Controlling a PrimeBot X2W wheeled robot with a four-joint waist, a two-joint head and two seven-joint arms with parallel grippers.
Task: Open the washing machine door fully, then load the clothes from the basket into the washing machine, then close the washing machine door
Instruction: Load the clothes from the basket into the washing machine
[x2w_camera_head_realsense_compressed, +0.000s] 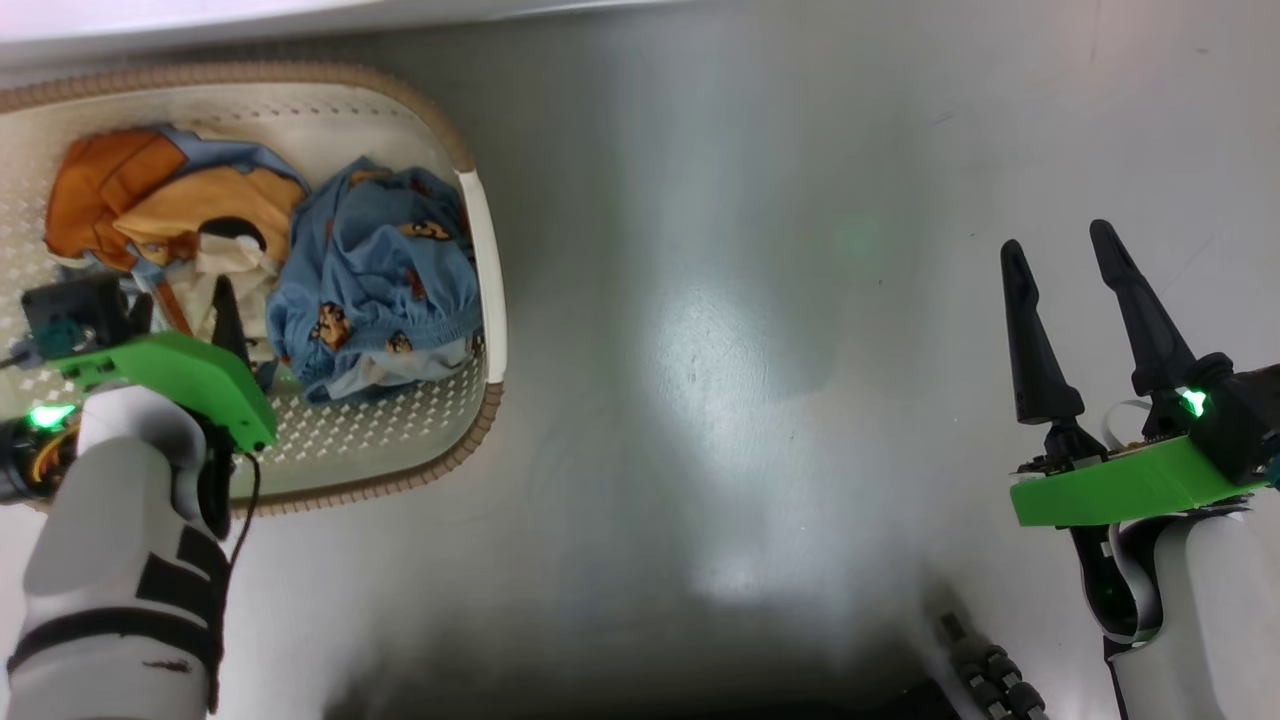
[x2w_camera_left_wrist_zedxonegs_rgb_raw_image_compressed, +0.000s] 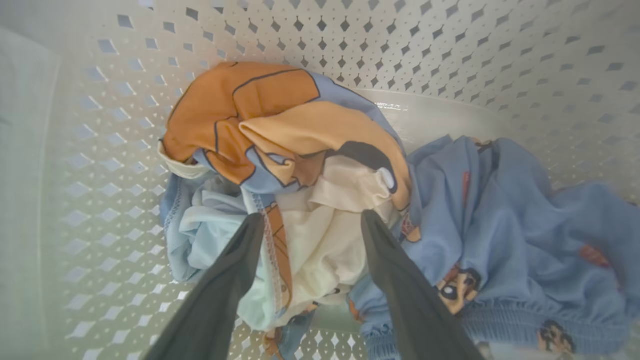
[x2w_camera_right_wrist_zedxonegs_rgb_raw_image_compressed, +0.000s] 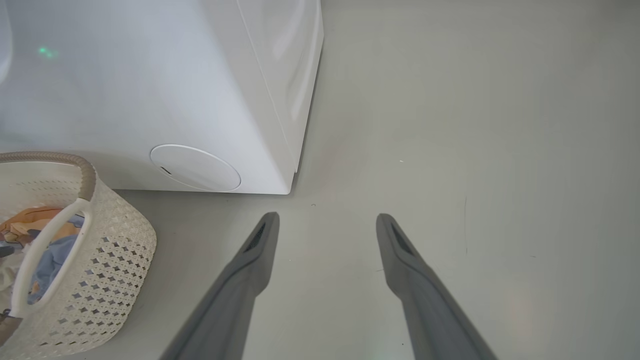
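1. Presently the left hand hangs over the basket, fingers pointing down into it, its green mount and pale forearm at the lower left of the head view.
2. Left hand's fingers stand wide apart. In the left wrist view the left hand straddles a cream piece in the middle of the pile. The tips sit right at the cloth and nothing is clamped between them. Whether they press in cannot be told.
3. Clothes lie heaped inside the basket. An orange piece sits on top of the heap. A light blue garment with bear prints is bunched beside it, against the perforated wall.
4. Basket stands on the grey floor, its brown woven-look rim and one white side handle in plain sight.
5. Right wrist view: the basket sits just in front of the washing machine, near the machine's round white hatch, low on the white front.
6. Right hand hovers over bare floor, well apart from the basket, fingers spread and empty. Its wrist view shows the right hand pointing at the floor past the machine's corner.
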